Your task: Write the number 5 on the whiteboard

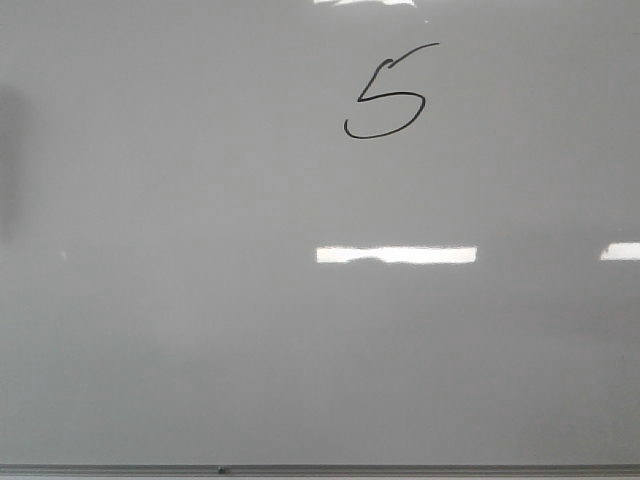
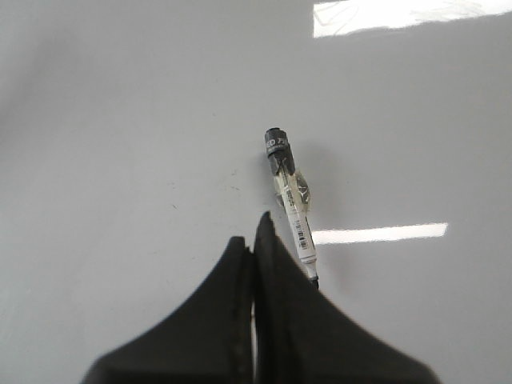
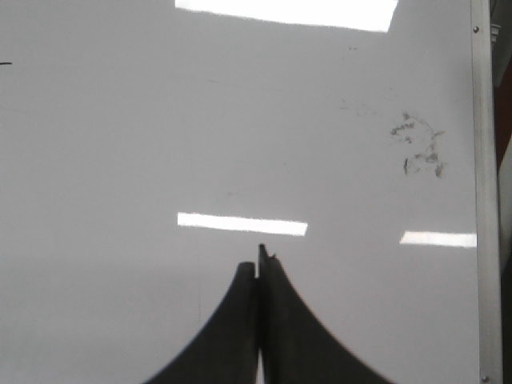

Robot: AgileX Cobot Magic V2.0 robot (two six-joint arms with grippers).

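The whiteboard (image 1: pixel 200 330) fills the front view, glossy grey-white, with a thin grey frame (image 1: pixel 400 469) along its 6 o'clock edge. A black 5 (image 1: pixel 386 95) is drawn toward 1 o'clock, its long top stroke slanting up to the right. In the left wrist view a marker (image 2: pixel 292 200) lies flat on the board, black cap away from the fingers. In the right wrist view faint smudges (image 3: pixel 420 144) mark the board just beside its metal frame.
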